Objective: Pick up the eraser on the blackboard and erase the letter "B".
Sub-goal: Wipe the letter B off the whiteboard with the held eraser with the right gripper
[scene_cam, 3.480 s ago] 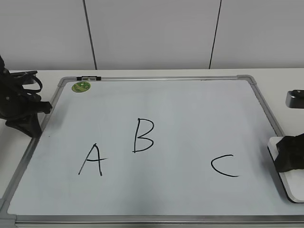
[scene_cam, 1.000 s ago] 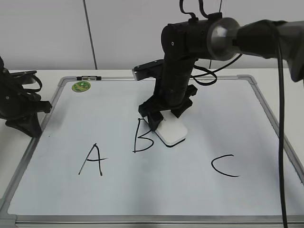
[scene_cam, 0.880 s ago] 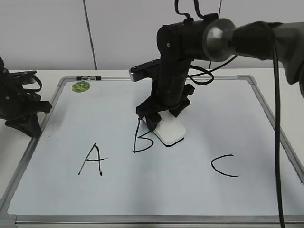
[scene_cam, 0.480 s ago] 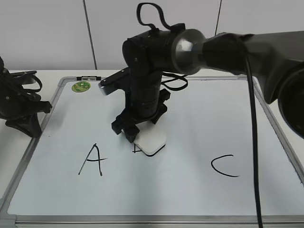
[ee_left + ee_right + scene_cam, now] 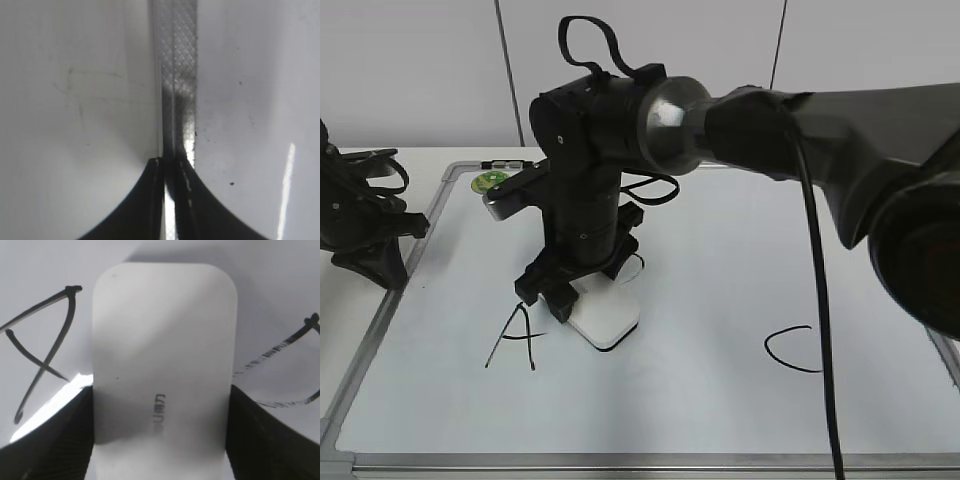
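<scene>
The blackboard (image 5: 720, 410) lies flat on the table. My right gripper (image 5: 582, 300) reaches across to the left and is shut on the white eraser (image 5: 610, 322), pressing it on the board just right of the black "A" (image 5: 515, 340). In the right wrist view the eraser (image 5: 162, 330) sits between the fingers (image 5: 161, 410), with the "A" (image 5: 45, 345) to its left. Of the letter "B" only thin faint strokes (image 5: 285, 365) show to the eraser's right, a small curl (image 5: 638, 264) in the exterior view. My left gripper (image 5: 380, 255) is shut at the board's left frame (image 5: 175, 75).
The black "C" (image 5: 788, 352) is at the right, partly crossed by the arm's cable. A round green sticker (image 5: 490, 182) sits at the board's far left corner. The right arm's bulk covers the board's middle and far part. A white wall stands behind the table.
My right gripper has swept the eraser left and towards the front across the "B", from its right side to beside the "A". Most of the "B" is gone. The left arm has not moved.
</scene>
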`<state>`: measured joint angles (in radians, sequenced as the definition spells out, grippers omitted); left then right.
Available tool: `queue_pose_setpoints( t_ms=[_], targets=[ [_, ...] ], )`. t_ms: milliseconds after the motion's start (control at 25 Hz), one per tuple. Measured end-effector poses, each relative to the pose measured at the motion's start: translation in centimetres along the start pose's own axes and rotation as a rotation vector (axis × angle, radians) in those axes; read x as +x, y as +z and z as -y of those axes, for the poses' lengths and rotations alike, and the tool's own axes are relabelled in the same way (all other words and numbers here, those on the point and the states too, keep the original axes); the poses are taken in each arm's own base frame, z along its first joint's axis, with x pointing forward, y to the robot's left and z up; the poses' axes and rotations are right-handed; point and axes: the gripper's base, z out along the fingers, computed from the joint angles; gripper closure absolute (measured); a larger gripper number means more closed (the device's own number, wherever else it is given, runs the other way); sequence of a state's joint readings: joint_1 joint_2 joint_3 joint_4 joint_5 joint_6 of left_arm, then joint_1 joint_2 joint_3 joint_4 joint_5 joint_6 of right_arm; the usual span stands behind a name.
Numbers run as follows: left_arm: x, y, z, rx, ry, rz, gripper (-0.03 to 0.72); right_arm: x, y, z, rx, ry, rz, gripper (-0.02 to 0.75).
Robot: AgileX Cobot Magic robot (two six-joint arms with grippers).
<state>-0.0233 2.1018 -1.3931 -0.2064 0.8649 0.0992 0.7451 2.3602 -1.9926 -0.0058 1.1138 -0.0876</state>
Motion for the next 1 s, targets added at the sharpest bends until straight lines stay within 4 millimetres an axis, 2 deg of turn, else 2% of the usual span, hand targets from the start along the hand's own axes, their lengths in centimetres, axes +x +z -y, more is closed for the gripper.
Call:
queue_pose_setpoints(
  t_ms=[320, 480, 600, 1000],
  targets=[
    [0.0, 0.0, 0.0, -0.001, 0.001, 0.000, 0.678, -0.2, -0.2, 0.1, 0.018, -0.002, -0.016, 0.187],
    [0.0, 0.0, 0.0, -0.001, 0.001, 0.000, 0.678, -0.1, -0.1, 0.7, 0.015, 0.019, -0.019, 0.187],
    [0.0, 0.0, 0.0, -0.001, 0.001, 0.000, 0.678, 0.0, -0.1, 1.9, 0.010, 0.053, -0.022, 0.187],
    [0.0, 0.0, 0.0, -0.001, 0.001, 0.000, 0.678, 1.4, -0.3, 8.2, 0.024, 0.218, -0.042, 0.187]
  ],
)
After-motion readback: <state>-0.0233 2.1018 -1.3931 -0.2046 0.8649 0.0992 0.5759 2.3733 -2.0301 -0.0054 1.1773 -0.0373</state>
